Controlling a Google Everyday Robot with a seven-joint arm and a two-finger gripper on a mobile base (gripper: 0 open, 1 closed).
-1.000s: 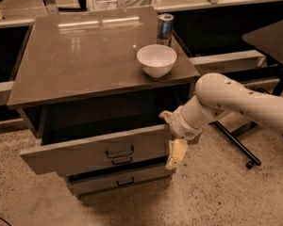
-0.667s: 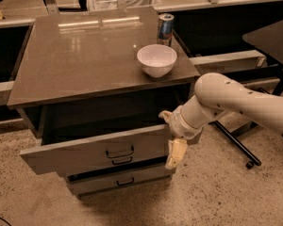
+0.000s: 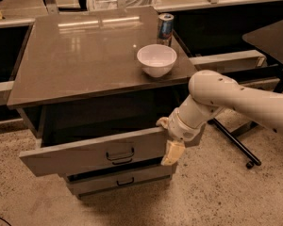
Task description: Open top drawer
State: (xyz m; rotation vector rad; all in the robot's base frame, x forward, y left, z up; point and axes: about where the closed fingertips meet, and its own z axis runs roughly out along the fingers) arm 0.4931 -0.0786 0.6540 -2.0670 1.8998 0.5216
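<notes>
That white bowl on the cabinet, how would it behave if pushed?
The white bowl looks wide and low, so it would probably slide on the glossy cabinet top rather than tip. It sits near the front right edge, so a shove could drop it. The gripper is lower, at the right end of the open top drawer.

My gripper (image 3: 166,142), at the right end of the top drawer (image 3: 85,155), is a pale cream-yellow, and my arm (image 3: 236,98) behind it is plain white. The drawer front is flat grey with a small black handle (image 3: 120,155); the drawer below (image 3: 146,175) is the same grey. The cabinet top (image 3: 85,55) is dark glossy brown. The bowl (image 3: 156,60) is white, the can (image 3: 165,26) blue and silver. The floor (image 3: 226,192) is beige with dark speckles.
</notes>
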